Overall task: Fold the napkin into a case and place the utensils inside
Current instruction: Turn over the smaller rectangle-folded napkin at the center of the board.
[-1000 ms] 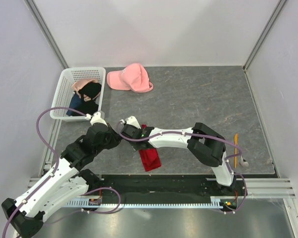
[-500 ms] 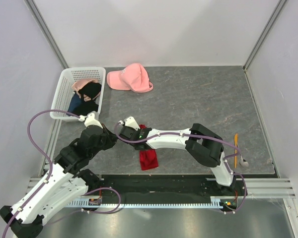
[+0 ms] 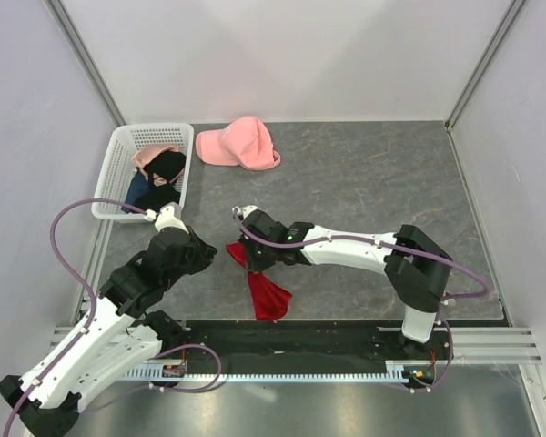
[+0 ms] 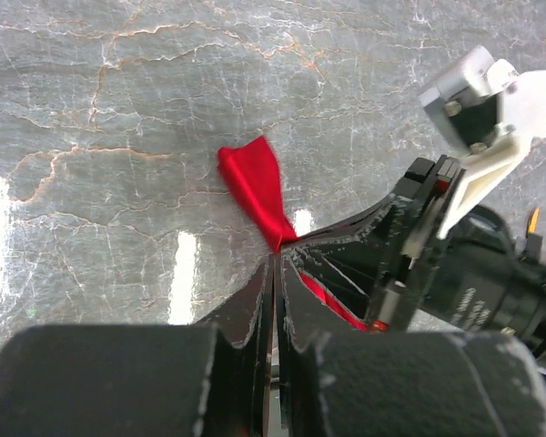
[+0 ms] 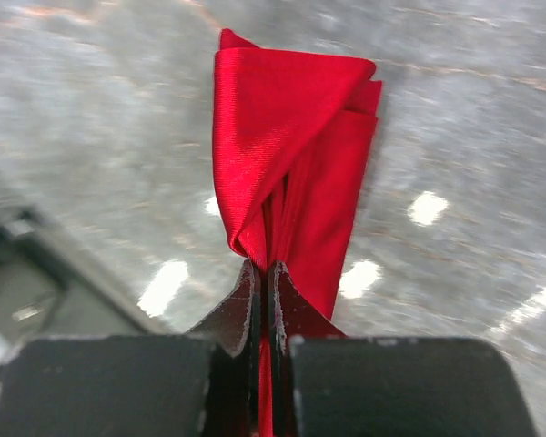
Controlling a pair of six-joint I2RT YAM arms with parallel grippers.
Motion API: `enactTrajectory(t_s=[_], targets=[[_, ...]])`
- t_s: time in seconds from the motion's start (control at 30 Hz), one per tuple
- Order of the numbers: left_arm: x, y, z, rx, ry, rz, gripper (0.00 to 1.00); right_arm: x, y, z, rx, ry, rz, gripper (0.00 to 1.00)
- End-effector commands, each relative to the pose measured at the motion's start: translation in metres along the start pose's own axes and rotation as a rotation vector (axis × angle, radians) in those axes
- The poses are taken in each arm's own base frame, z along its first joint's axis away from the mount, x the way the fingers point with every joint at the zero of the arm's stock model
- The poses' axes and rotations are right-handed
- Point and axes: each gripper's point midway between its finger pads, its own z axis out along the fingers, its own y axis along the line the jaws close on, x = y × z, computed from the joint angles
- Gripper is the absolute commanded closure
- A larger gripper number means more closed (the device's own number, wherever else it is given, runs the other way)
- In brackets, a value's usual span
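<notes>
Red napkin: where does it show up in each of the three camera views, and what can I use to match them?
Top external: the napkin is at lower centre, a little left of the middle.
Left wrist: the napkin is at centre, fanning up from the shut right gripper.
Right wrist: the napkin is at upper centre, bunched above the shut right gripper.
Shared landmark: the grey marbled table lies under it in all three views.

Middle of napkin [image 3: 266,296] under right arm [image 3: 346,248]; utensils [image 4: 532,219] mostly behind it
</notes>
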Motion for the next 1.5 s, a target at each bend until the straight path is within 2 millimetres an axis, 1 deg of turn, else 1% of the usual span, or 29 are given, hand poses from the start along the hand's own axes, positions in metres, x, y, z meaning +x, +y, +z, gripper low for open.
enactTrajectory(t_s=[0.0, 0.07, 0.1, 0.27, 0.3, 0.37, 0.4, 0.43, 0.47, 0.5, 0.53, 0.57, 0.6, 0.63, 0.67, 0.73, 0.77, 0.8, 0.97, 1.03, 1.17, 1.23, 1.27, 1.3, 1.33, 1.37, 1.4, 1.43, 1.47], targets=[[-0.017, -0.009, -0.006, 0.008, -0.040, 0.021, 0.91, -0.012, 0.043, -0.023, -0.326, -0.026, 0.096, 1.00], [-0.016, -0.008, -0.004, 0.001, -0.034, 0.024, 0.91, -0.011, 0.046, -0.025, -0.413, -0.024, 0.129, 1.00], [-0.015, -0.007, -0.004, -0.002, -0.032, 0.025, 0.92, -0.011, 0.050, -0.028, -0.508, -0.027, 0.158, 1.00], [-0.013, -0.006, 0.001, -0.019, -0.017, 0.027, 0.92, -0.003, 0.047, -0.029, -0.670, -0.017, 0.254, 1.00], [-0.012, -0.006, 0.002, -0.025, -0.012, 0.030, 0.92, -0.004, 0.042, -0.029, -0.700, -0.030, 0.291, 1.00], [-0.012, -0.007, 0.004, -0.030, -0.006, 0.030, 0.92, -0.001, 0.039, -0.031, -0.744, -0.024, 0.312, 1.00], [-0.009, -0.006, 0.007, -0.043, 0.007, 0.035, 0.92, -0.001, 0.031, -0.030, -0.758, -0.040, 0.325, 1.00], [-0.009, -0.008, 0.008, -0.041, 0.013, 0.039, 0.92, 0.002, 0.030, -0.033, -0.788, -0.019, 0.354, 1.00], [-0.008, -0.009, 0.009, -0.038, 0.019, 0.041, 0.92, 0.012, 0.024, -0.030, -0.793, -0.002, 0.383, 1.00], [-0.006, -0.010, 0.012, -0.037, 0.034, 0.046, 0.92, 0.001, 0.018, -0.034, -0.828, -0.053, 0.382, 1.00], [-0.003, -0.013, 0.016, -0.035, 0.046, 0.055, 0.92, 0.000, 0.015, -0.036, -0.842, -0.049, 0.412, 1.00], [-0.001, -0.015, 0.020, -0.027, 0.058, 0.061, 0.92, 0.008, 0.011, -0.033, -0.851, -0.027, 0.422, 1.00], [0.004, -0.019, 0.023, -0.009, 0.083, 0.069, 0.92, 0.005, 0.005, -0.033, -0.860, -0.043, 0.424, 1.00], [0.010, -0.017, 0.031, -0.026, 0.111, 0.081, 0.93, 0.007, 0.002, -0.032, -0.865, -0.037, 0.429, 1.00], [0.014, -0.018, 0.034, -0.029, 0.128, 0.084, 0.93, 0.009, -0.005, -0.030, -0.875, -0.033, 0.440, 1.00], [0.021, -0.022, 0.042, -0.021, 0.165, 0.086, 0.94, 0.011, -0.011, -0.029, -0.889, -0.025, 0.452, 1.00], [0.023, -0.023, 0.044, -0.016, 0.172, 0.086, 0.94, 0.015, -0.014, -0.028, -0.900, -0.007, 0.475, 1.00], [0.026, -0.025, 0.046, -0.008, 0.184, 0.089, 0.94, 0.013, -0.018, -0.029, -0.905, -0.018, 0.469, 0.98], [0.033, -0.029, 0.061, -0.008, 0.216, 0.104, 0.94, 0.020, -0.033, -0.020, -0.885, -0.003, 0.484, 0.94], [0.035, -0.033, 0.066, -0.001, 0.226, 0.107, 0.94, 0.023, -0.037, -0.019, -0.885, 0.006, 0.486, 0.91], [0.042, -0.038, 0.076, 0.012, 0.262, 0.111, 0.94, 0.024, -0.052, -0.015, -0.866, 0.002, 0.497, 0.89], [0.045, -0.041, 0.083, 0.018, 0.275, 0.115, 0.94, 0.024, -0.054, -0.017, -0.875, 0.005, 0.486, 0.85], [0.047, -0.042, 0.085, 0.021, 0.283, 0.116, 0.94, 0.025, -0.058, -0.016, -0.866, 0.014, 0.492, 0.82], [0.048, -0.045, 0.088, 0.026, 0.287, 0.117, 0.94, 0.027, -0.062, -0.012, -0.849, 0.010, 0.459, 0.79], [0.049, -0.045, 0.091, 0.022, 0.291, 0.119, 0.94, 0.024, -0.066, -0.008, -0.828, 0.008, 0.448, 0.77], [0.048, -0.047, 0.092, 0.028, 0.290, 0.121, 0.94, 0.031, -0.074, -0.004, -0.794, 0.045, 0.472, 0.71], [0.049, -0.047, 0.095, 0.024, 0.297, 0.124, 0.94, 0.032, -0.078, -0.002, -0.775, 0.052, 0.468, 0.68], [0.049, -0.049, 0.097, 0.028, 0.298, 0.125, 0.94, 0.021, -0.085, 0.002, -0.752, 0.006, 0.379, 0.64], [0.048, -0.052, 0.098, 0.038, 0.300, 0.128, 0.94, 0.030, -0.101, 0.005, -0.690, 0.071, 0.430, 0.58]])
